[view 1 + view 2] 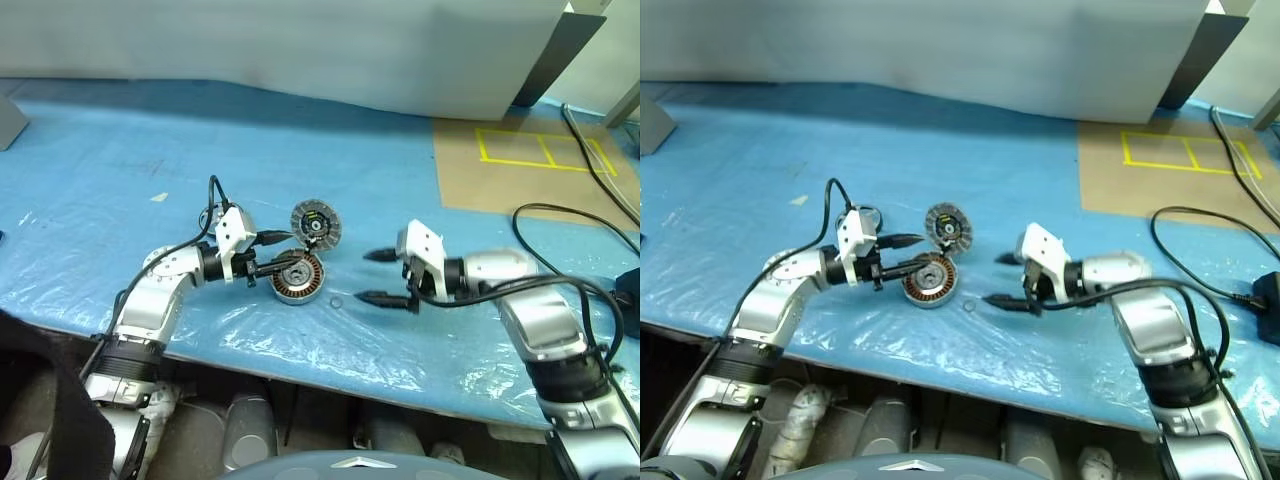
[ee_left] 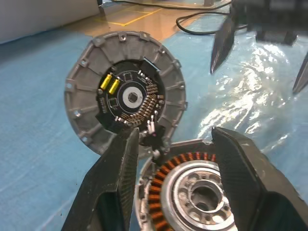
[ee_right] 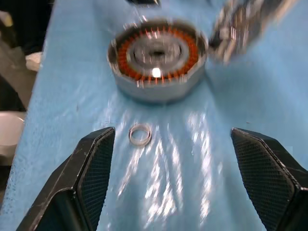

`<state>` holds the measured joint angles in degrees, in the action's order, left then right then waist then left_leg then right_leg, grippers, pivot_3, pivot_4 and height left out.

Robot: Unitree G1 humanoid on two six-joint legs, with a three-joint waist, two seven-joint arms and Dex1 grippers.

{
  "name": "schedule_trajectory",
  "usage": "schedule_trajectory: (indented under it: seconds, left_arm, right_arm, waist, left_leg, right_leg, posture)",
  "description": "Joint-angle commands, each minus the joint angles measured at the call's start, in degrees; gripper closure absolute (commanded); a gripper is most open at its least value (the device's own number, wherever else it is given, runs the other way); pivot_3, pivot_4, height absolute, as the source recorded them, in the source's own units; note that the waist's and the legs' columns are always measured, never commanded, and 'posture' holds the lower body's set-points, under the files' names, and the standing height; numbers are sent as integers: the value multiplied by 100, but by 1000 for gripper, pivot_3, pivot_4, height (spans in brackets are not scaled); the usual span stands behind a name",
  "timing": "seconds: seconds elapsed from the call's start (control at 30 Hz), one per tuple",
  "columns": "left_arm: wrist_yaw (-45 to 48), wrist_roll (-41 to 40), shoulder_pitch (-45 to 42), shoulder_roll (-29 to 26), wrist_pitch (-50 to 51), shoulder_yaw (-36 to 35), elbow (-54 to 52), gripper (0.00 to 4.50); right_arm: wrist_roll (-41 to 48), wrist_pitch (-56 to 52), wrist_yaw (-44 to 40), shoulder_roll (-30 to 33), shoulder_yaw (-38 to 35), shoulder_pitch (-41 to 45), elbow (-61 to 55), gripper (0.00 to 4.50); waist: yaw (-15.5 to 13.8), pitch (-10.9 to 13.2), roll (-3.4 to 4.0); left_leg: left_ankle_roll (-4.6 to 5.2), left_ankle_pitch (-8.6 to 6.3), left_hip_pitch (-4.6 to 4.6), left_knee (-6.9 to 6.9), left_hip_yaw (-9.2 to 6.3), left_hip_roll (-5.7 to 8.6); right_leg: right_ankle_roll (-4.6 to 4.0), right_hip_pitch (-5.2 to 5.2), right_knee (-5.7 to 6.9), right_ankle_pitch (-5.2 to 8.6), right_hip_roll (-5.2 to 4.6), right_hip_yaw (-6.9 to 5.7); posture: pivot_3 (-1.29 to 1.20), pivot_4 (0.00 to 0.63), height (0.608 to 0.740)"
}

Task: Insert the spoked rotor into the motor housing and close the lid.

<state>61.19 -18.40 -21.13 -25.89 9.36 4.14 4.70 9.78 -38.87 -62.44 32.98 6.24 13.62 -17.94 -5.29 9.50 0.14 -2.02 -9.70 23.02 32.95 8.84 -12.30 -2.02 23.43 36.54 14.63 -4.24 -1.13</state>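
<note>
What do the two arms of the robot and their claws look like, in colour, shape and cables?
Both arms are silver-grey metal with black joint bands. Each wrist carries a white block, and a black cable runs along each arm. The left claw and the right claw each have two black fingers that narrow to a point. The inner pads have a fine grid texture.

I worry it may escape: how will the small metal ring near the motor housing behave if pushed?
The ring looks thin and light, so it would probably slide easily on the glossy plastic sheet. Lying flat, it seems unlikely to roll. Its low profile may make pinching hard.
</note>
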Motion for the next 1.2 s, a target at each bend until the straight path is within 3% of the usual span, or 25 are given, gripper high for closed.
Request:
schedule_trajectory:
  seconds: [0.03,0.23,0.7,1.0,1.13,1.2]
  left_arm:
    - [-44,-155,11,-151,184,-136,-362,1985]
    - [25,-219,20,-456,314,-223,-450,1985]
    - [-133,-194,207,-526,357,-237,-683,1985]
    - [-136,-158,168,-509,339,-195,-632,1985]
    - [-120,-160,143,-502,330,-189,-608,1985]
    - [-105,-159,140,-505,329,-183,-601,1985]
  right_arm:
    - [310,-163,385,-308,157,-23,-438,469]
    - [71,252,793,-651,702,226,267,469]
    - [-472,1372,829,-365,1400,26,1105,469]
    - [-588,1685,910,-271,1475,-107,1239,3493]
    - [-603,1722,923,-264,1433,-65,1327,4486]
    - [-568,1712,904,-244,1408,-64,1311,4486]
  waist:
    - [43,0,1]
    - [92,0,1]
    - [125,-1,1]
    - [126,-2,0]
    - [127,-2,0]
    - [127,-2,0]
  left_leg:
    - [0,0,-5,0,0,3]
    - [0,0,-39,-17,1,10]
    - [-3,2,-31,-46,-4,29]
    - [-2,1,-68,-58,-3,31]
    - [-2,1,-81,-58,-2,31]
    - [-1,1,-96,-62,-2,31]
  right_leg:
    - [0,0,1,0,0,6]
    - [4,-22,4,0,-7,13]
    - [21,-47,-73,-3,-7,3]
    - [21,-84,-84,-3,-9,4]
    - [20,-97,-87,-2,-9,5]
    - [20,-110,-91,-2,-9,5]
  posture:
    - [0,150,740]
    - [0,150,740]
    - [0,150,740]
    - [0,150,740]
    - [0,150,740]
    - [0,150,740]
